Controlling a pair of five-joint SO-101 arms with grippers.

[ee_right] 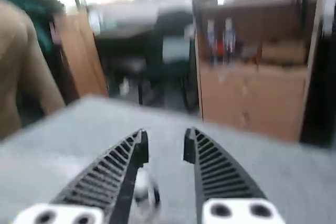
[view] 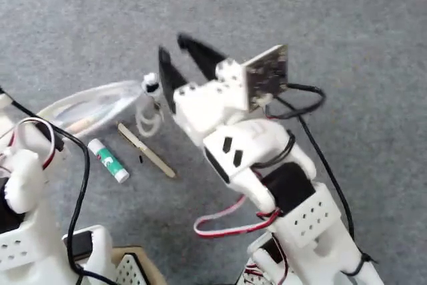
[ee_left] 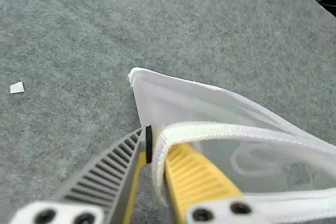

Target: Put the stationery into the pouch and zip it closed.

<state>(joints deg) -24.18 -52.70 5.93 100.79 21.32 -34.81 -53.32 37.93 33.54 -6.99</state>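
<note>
I'm pinching the soft, floppy pouch (ee_left: 184, 98) by its stiffer zip rim (ee_left: 236, 129) in my left pincer (ee_left: 155, 148), right pincer (ee_right: 165, 145) hanging open, light glue stick (view: 108, 159) and wooden stick (view: 147, 150) lying just beside it

Grey table (view: 347, 45) with pouch (view: 93, 108), glue stick (view: 108, 159)

A grey felt-covered table (view: 373, 45) fronts a wooden cabinet (ee_right: 247, 98), a dark chair (ee_right: 168, 61) and bright backlight.
</note>
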